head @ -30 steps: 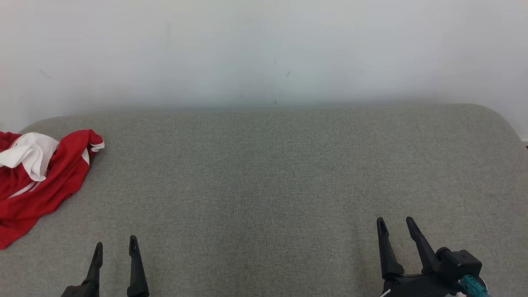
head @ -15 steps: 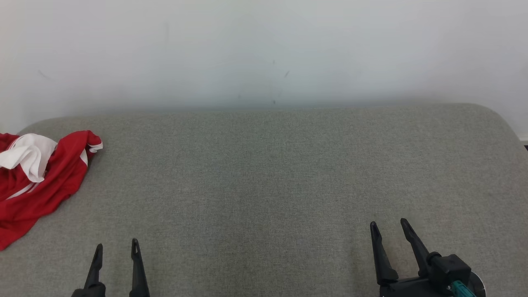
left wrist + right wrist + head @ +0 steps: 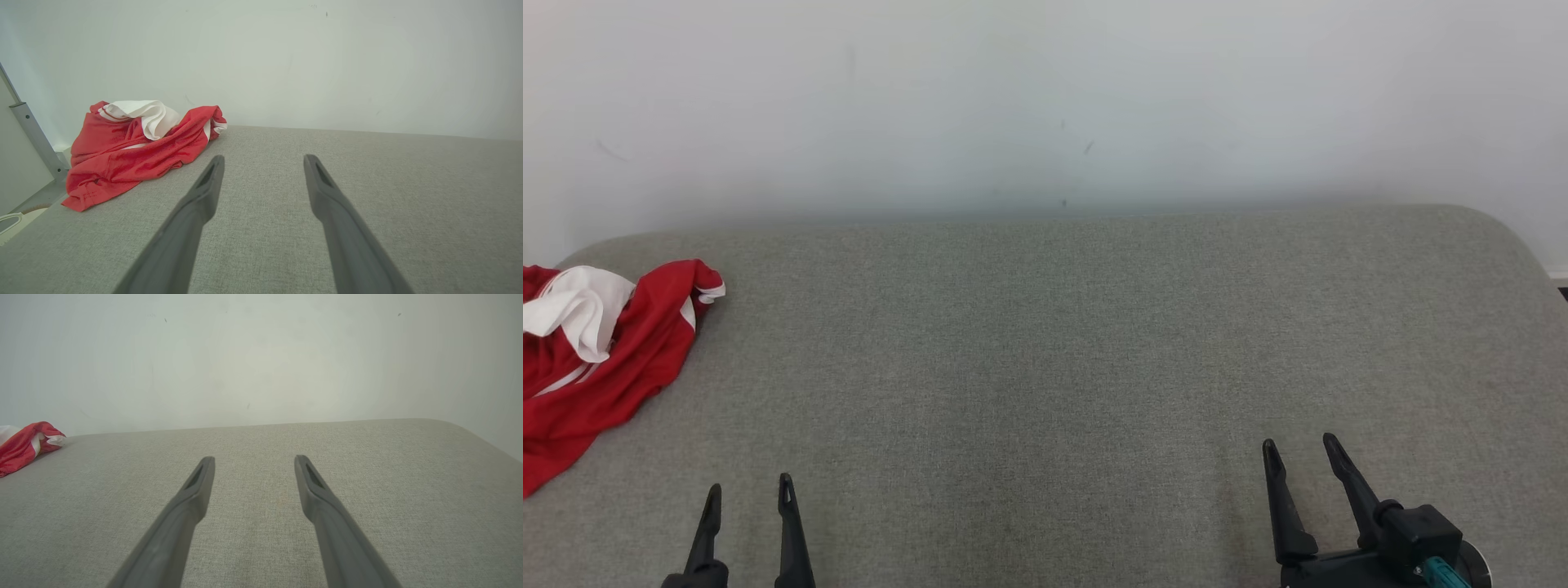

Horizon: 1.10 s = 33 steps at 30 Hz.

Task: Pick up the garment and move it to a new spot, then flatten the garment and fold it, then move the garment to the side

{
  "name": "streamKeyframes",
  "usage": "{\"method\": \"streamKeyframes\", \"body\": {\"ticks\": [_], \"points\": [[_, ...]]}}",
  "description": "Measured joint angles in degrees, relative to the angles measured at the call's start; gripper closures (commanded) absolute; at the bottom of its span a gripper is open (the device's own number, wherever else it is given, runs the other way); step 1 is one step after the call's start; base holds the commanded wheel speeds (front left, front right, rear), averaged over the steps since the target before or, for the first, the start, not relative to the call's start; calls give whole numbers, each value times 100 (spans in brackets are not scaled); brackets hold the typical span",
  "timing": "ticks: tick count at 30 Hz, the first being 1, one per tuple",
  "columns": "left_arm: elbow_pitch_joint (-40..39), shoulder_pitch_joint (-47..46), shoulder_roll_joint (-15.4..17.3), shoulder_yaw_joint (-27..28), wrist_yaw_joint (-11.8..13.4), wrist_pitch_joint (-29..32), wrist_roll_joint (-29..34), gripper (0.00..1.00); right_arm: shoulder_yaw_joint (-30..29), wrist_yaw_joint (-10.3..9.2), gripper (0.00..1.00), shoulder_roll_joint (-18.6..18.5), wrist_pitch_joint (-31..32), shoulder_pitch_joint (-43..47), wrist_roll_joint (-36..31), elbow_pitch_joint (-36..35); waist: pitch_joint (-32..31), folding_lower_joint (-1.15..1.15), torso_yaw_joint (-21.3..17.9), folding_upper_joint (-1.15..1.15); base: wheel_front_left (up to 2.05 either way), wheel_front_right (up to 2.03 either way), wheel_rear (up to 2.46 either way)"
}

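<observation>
- Since both arms rest at the near edge holding nothing, the step in hand is judged the first pick: left gripper (image 3: 750,483) jaws wide, right gripper (image 3: 1299,442) jaws wide.
- Garment (image 3: 605,367): red and white, a crumpled heap at the left edge, toward the far-left corner; well apart from both grippers.
- Suggest the left gripper, being nearer; pinch a raised fold, not the flat hem, then lift clear before carrying toward the middle.
- Tabletop (image 3: 1054,327): grey woven fabric, rounded far corners.
- Wall (image 3: 1045,98): plain, pale, faint marks, behind the far edge.
</observation>
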Motion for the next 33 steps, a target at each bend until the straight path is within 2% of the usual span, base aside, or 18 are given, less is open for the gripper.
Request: {"method": "streamKeyframes", "body": {"ticks": [26,33], "points": [[148,5,3,243,-199,0,52,0,-264,0,0,-1,0,14,158,96,-51,0,-33,0,0,0,0],[105,13,1,186,-108,0,14,0,-250,0,0,-1,-1,19,218,4,-61,0,-17,0,0,0,0]]}}
